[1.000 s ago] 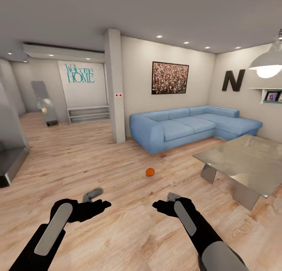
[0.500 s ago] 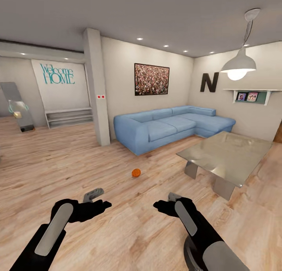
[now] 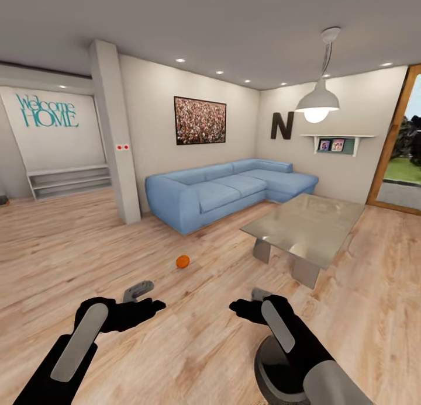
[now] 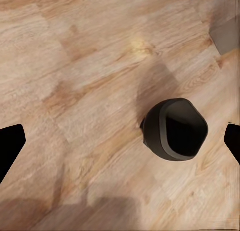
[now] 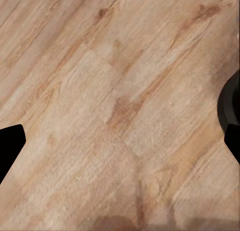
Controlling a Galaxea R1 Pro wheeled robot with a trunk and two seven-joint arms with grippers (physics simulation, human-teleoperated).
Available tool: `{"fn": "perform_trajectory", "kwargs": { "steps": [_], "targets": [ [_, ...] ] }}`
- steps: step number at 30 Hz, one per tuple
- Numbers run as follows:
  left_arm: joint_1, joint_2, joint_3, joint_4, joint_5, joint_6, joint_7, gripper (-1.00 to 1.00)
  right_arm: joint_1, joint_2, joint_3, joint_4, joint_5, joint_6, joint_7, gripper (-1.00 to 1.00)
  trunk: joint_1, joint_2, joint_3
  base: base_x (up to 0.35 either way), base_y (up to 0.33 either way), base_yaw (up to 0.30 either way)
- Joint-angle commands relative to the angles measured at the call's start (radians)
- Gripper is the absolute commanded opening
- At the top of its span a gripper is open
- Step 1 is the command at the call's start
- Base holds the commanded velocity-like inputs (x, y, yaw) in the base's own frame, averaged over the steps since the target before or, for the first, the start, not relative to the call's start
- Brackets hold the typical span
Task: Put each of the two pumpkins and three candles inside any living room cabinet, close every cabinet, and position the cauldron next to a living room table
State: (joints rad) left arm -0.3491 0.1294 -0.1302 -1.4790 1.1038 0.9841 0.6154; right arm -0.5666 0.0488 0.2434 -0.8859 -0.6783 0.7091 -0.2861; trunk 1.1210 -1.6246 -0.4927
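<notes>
One glossy grey table [image 3: 307,227] ahead right, one dark cauldron [image 4: 175,129] on the floor under the right arm, one pumpkin [image 3: 183,262] ahead between both empty, spread grippers, left gripper [image 3: 140,297] marginally nearer than right gripper [image 3: 248,303].

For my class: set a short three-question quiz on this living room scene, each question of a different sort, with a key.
1. True or false: the pumpkin lies on the wooden floor, apart from the table.
2. Which stands nearest the sofa? A) the table B) the Welcome HOME wall C) the glass door
3. Fill in: the dark cauldron under the right arm sits upright on the ____.

Key: 1 true; 2 A; 3 floor.
</notes>
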Motion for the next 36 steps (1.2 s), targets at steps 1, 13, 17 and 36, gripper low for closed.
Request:
{"fn": "perform_trajectory", "kwargs": {
  "steps": [1, 13, 17, 36],
  "targets": [
    [-0.001, 0.001, -0.001, -0.001, 0.01, 0.0, 0.01, 1.0, -0.001, -0.001, 0.002, -0.001, -0.01, 0.001, -0.01, 1.0, 0.0, -0.001, 0.0, 0.0, 0.074, -0.276],
    [0.0, 0.002, 0.001, -0.001, 0.01, 0.001, 0.011, 1.0, -0.001, -0.002, 0.002, -0.001, -0.01, 0.001, -0.01, 1.0, 0.0, -0.001, 0.008, 0.0, 0.134, -0.276],
    [-0.001, 0.003, 0.001, -0.001, 0.01, 0.001, 0.011, 1.0, -0.001, -0.007, 0.001, 0.0, -0.01, 0.001, -0.005, 1.0, 0.0, -0.001, 0.011, 0.0, 0.176, -0.275],
    [-0.001, 0.003, -0.002, -0.001, 0.01, 0.0, 0.012, 1.0, -0.001, -0.025, 0.001, 0.001, -0.012, 0.003, 0.009, 1.0, 0.0, -0.001, 0.024, 0.0, 0.009, -0.275]
  ]
}}
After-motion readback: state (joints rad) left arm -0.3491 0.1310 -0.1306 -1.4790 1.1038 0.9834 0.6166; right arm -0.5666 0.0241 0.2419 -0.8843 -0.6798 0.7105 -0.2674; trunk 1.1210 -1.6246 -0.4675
